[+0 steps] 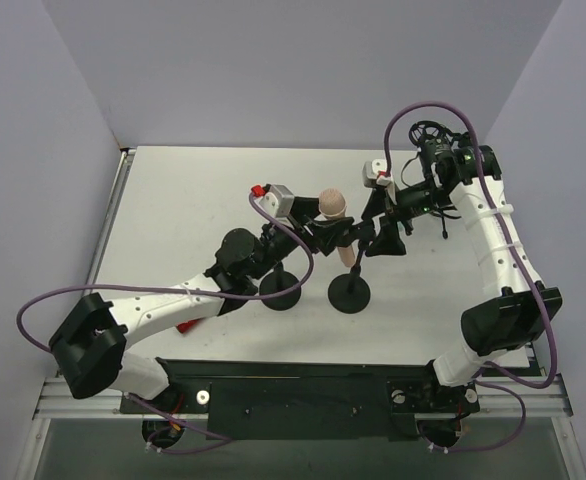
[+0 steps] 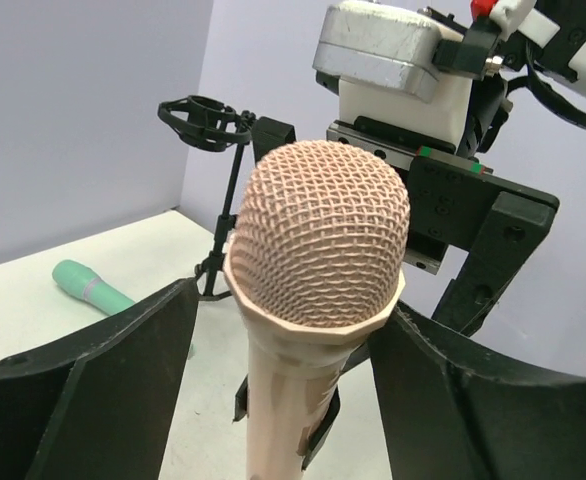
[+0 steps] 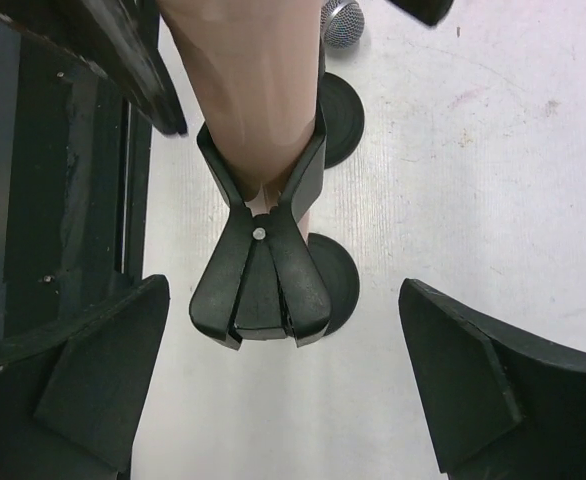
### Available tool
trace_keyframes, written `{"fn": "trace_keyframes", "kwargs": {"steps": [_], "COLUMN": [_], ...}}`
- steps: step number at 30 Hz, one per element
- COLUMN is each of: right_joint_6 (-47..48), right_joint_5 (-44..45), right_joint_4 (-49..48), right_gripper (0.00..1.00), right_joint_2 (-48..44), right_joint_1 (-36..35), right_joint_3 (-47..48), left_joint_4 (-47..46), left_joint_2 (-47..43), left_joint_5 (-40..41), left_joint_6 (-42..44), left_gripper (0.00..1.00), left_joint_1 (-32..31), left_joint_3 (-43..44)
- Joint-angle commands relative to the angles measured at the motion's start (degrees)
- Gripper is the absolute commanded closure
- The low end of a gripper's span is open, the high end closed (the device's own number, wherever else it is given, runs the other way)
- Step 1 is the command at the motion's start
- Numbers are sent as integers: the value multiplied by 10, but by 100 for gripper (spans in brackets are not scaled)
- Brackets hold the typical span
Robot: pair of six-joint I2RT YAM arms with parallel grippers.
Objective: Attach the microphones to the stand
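The peach-pink microphone (image 2: 318,240) stands tilted in the black spring clip (image 3: 263,270) of a stand (image 1: 351,290) at the table's middle. My left gripper (image 2: 288,330) is open around the microphone just under its head, with a gap on the left side and the right finger close to the head's rim. My right gripper (image 3: 283,300) is open, with the clip's handles between its fingers and untouched. The teal-green microphone (image 2: 88,287) lies on the table. The silver mesh head of the red microphone (image 3: 341,20) lies on the table beyond the clip.
A second round stand base (image 1: 278,290) sits left of the first. A stand with a black shock mount (image 2: 208,120) is at the back, near the wall. The two grippers (image 1: 318,232) (image 1: 378,238) face each other closely across the clip.
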State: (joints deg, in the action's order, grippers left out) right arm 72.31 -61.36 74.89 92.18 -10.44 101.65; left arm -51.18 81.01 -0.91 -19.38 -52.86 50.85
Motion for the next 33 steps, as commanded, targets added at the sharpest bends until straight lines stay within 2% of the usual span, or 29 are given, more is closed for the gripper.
{"fn": "trace_keyframes", "kwargs": {"steps": [1, 10, 17, 21, 23, 26, 29, 31, 32, 33], "right_joint_6": [12, 25, 62, 69, 42, -93, -200, -303, -378, -405], "right_joint_5": [-39, -66, -65, -78, -90, -97, -91, -78, -59, -51], "right_joint_4": [149, 151, 134, 106, 64, -86, -212, -328, -418, -452], "right_gripper": [7, 7, 5, 4, 3, 3, 3, 3, 3, 3], "right_joint_2": [-26, -49, -90, -114, -132, -175, -225, -260, -270, -287], "right_joint_1": [11, 73, 86, 100, 103, 127, 132, 133, 133, 134], "right_joint_3": [-7, -26, -103, -159, -198, -273, -353, -407, -425, -459], "left_joint_4": [11, 76, 164, 230, 250, 245, 209, 141, 57, 17], "left_joint_2": [-36, -112, -215, -254, -260, -248, -218, -171, -156, -117], "left_joint_5": [21, 9, 9, -22, 4, 90, 138, 172, 187, 194], "left_joint_6": [-7, 44, 78, 85, 94, 134, 149, 163, 191, 209], "left_gripper": [21, 17, 17, 19, 21, 21, 23, 25, 25, 25], "left_joint_1": [-1, -1, -1, -11, -39, -123, -174, -199, -217, -222], "left_joint_3": [13, -22, -85, -103, -114, -131, -155, -192, -213, -245]}}
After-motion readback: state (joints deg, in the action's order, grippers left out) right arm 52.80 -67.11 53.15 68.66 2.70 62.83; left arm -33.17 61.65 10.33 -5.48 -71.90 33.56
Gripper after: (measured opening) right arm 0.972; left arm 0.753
